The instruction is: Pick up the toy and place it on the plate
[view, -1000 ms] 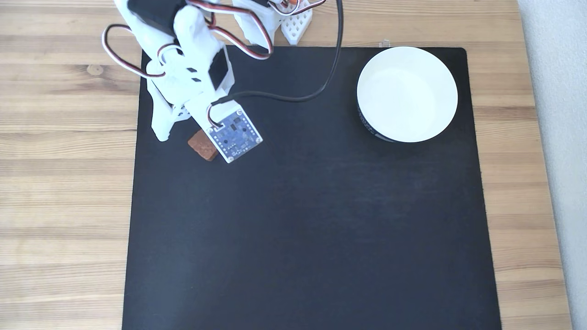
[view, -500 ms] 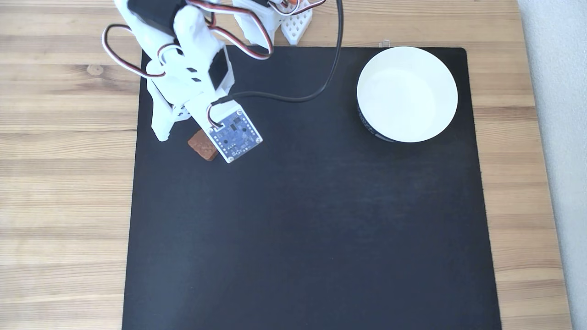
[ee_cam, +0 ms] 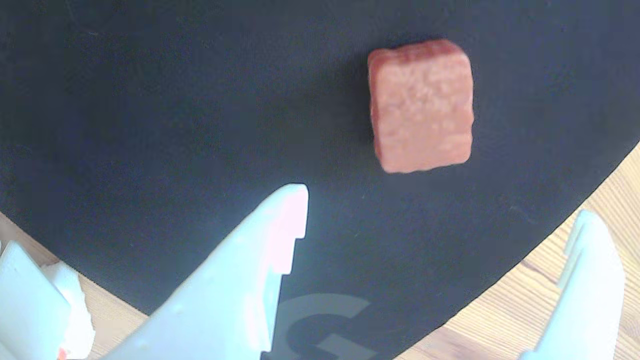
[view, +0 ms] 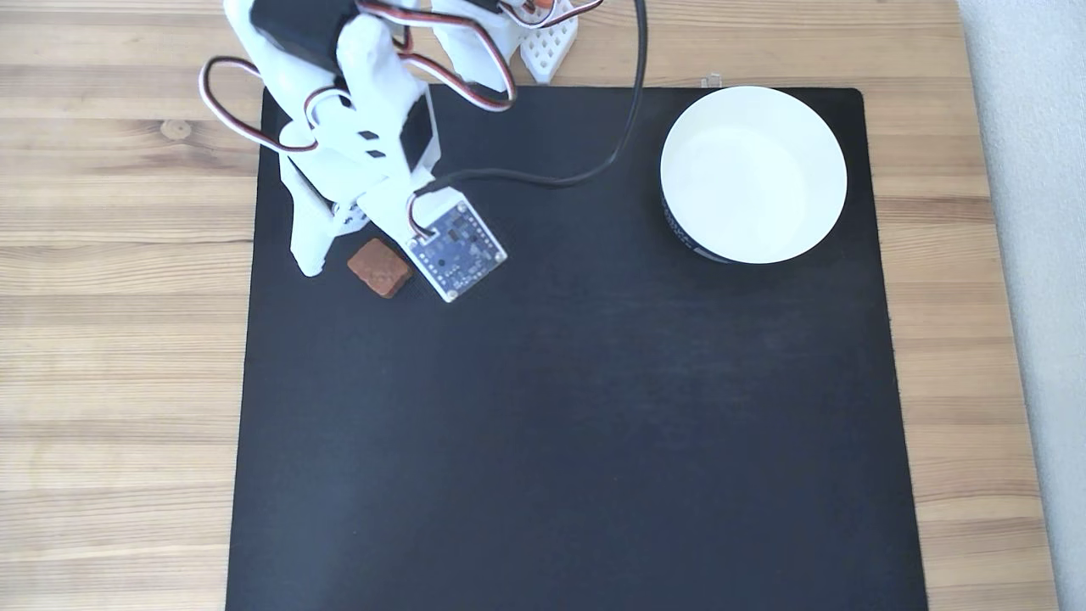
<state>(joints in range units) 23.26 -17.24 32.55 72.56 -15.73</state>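
The toy (ee_cam: pixel 422 105) is a small reddish-brown squarish block with a bumpy top, lying flat on the black mat. In the wrist view it sits just beyond my gripper (ee_cam: pixel 440 202), in line with the gap between the two white fingers, touching neither. The gripper is open and holds nothing. In the fixed view the toy (view: pixel 379 266) lies near the mat's upper left, with my gripper (view: pixel 344 246) over it and a blue circuit board (view: pixel 456 246) right beside it. The plate (view: pixel 753 174), a round white dish with a dark outer band, stands at the mat's upper right.
A black mat (view: pixel 577 407) covers most of the wooden table (view: pixel 119 339). A black cable (view: pixel 594 161) loops from the arm over the mat's upper part. The arm's base (view: pixel 509 34) stands at the top edge. The mat's corner and bare wood (ee_cam: pixel 550 300) show beneath the fingers.
The arm has shifted slightly to the right, so the circuit board no longer overlaps the toy. The toy and the plate have not moved.
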